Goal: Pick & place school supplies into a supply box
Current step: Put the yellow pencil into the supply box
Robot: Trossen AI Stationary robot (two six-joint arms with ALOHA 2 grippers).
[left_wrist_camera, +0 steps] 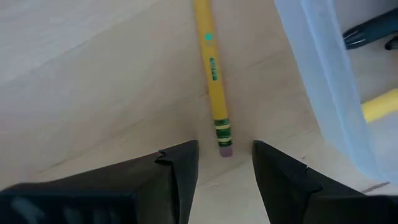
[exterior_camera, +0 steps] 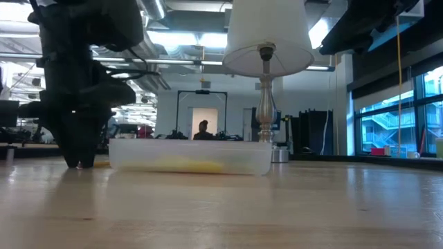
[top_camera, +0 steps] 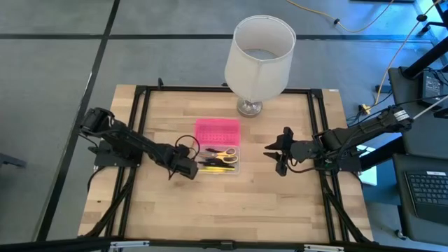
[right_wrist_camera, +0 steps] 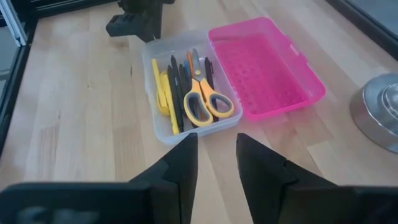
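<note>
I read this as the last pick: nearly all the school supplies already lie in the supply box point(top_camera: 218, 159), and one yellow pencil point(left_wrist_camera: 213, 87) remains on the table point(top_camera: 231, 210) just outside the box's near wall. In the high view I have the left gripper point(top_camera: 183, 168) down at the box's 9 o'clock side, low over the wood; the low view shows it almost touching the tabletop beside the clear tray.

Through the left wrist camera, my two fingers point(left_wrist_camera: 180, 174) stand parted with nothing between them — released, not yet gripping. The pencil's eraser end sits right at the mouth of that gap, with the shaft running away from the gripper alongside the box wall, close to it but apart.

The next move, as I judge it, calls for easing forward so the fingers straddle the shaft, then closing — and minding the box wall, which leaves little room on that side.

The right gripper point(top_camera: 281, 150) waits at the box's 3 o'clock, well apart, fingers parted and empty. From its camera I see the scissors point(right_wrist_camera: 208, 102), dark pens point(right_wrist_camera: 180, 84) and yellow pencils inside, the pink lid point(right_wrist_camera: 264, 68) folded open.
</note>
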